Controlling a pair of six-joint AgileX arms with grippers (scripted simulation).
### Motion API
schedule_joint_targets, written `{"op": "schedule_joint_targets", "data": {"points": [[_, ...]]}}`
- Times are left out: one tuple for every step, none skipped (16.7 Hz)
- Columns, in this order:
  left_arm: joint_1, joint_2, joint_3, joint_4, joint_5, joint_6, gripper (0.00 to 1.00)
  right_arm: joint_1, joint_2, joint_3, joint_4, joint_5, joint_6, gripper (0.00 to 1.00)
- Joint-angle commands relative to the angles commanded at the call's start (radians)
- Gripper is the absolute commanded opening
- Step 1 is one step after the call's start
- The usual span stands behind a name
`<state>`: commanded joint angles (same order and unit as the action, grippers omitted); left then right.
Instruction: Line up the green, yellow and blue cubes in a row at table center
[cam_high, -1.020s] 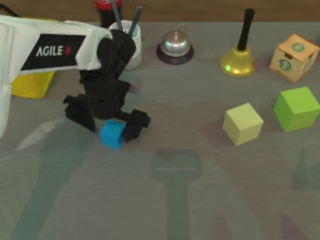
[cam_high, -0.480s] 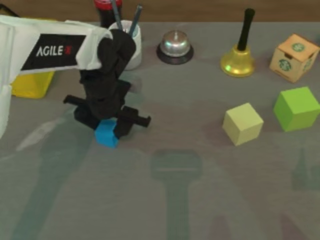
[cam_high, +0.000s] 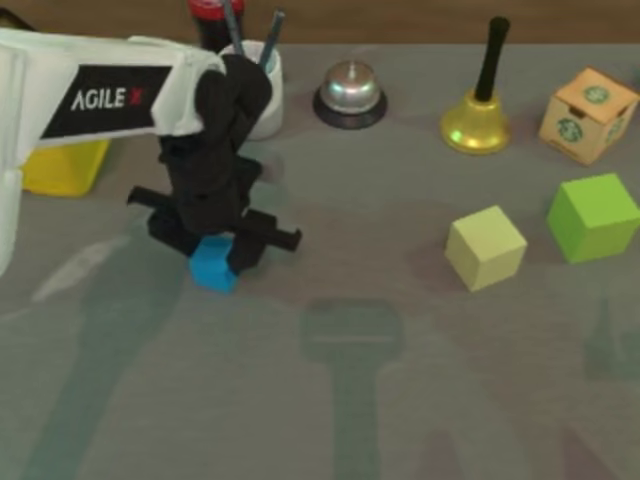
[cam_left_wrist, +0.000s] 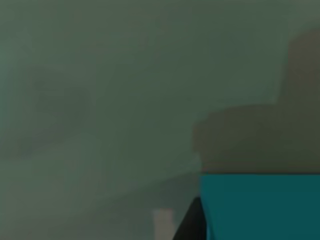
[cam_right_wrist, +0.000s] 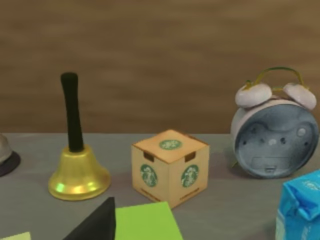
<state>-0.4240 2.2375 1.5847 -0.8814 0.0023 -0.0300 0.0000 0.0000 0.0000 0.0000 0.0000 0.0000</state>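
Left jaws (cam_high: 212, 246) now seemingly around blue cube (cam_high: 212, 265).

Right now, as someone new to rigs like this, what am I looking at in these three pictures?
A simulated two-armed AgileX robot at a table. One picture looks down from above; the other two come from cameras on each wrist. The left gripper, at the table's left, is shut on the blue cube, which fills a corner of the left wrist picture. The yellow cube and green cube sit at the right. The right arm is out of the overhead picture; its camera shows a brass bell, logo cube and alarm clock.
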Motion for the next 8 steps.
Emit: {"op": "schedule_joint_targets", "data": {"points": [[0.002,-0.008,0.017,-0.024,0.000,-0.001,0.00,0.000,0.000,0.000,0.000,0.000,0.000,1.00],[0.005,-0.019,0.038,-0.057,0.000,-0.002,0.00,0.000,0.000,0.000,0.000,0.000,0.000,1.00],[0.009,-0.032,0.060,-0.098,-0.001,-0.003,0.00,0.000,0.000,0.000,0.000,0.000,0.000,1.00],[0.011,-0.045,0.083,-0.139,-0.001,-0.003,0.00,0.000,0.000,0.000,0.000,0.000,0.000,1.00],[0.014,-0.058,0.104,-0.175,-0.001,-0.003,0.00,0.000,0.000,0.000,0.000,0.000,0.000,1.00],[0.016,-0.069,0.121,-0.200,-0.001,-0.003,0.00,0.000,0.000,0.000,0.000,0.000,0.000,1.00],[0.018,-0.079,0.131,-0.214,-0.001,-0.003,0.00,0.000,0.000,0.000,0.000,0.000,0.000,1.00],[0.018,-0.082,0.134,-0.218,-0.001,-0.003,0.00,0.000,0.000,0.000,0.000,0.000,0.000,1.00]]}}
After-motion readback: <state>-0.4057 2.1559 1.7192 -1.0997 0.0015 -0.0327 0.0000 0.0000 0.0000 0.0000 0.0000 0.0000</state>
